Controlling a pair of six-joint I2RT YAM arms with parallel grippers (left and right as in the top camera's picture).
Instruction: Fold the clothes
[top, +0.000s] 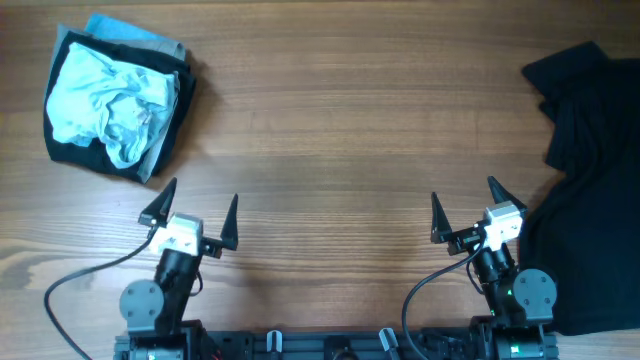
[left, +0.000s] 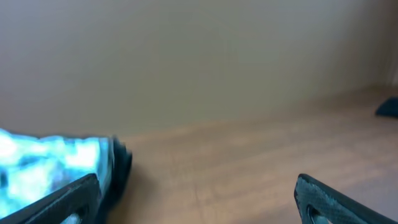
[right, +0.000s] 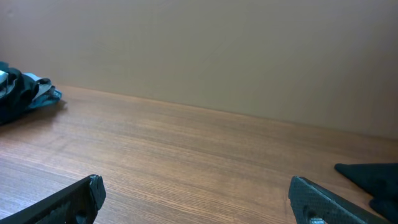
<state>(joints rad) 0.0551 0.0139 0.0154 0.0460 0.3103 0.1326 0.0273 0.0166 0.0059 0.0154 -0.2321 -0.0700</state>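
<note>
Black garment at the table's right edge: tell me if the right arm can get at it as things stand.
Probably yes. The black garment lies just beside the right tool, which is open and empty, with nothing between them.

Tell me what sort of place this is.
Most likely a robot test bench, not a home: a wood-grain tabletop, two arms mounted at its edge with the left claw and right claw open, and a crumpled pale-blue garment on black cloth.
</note>
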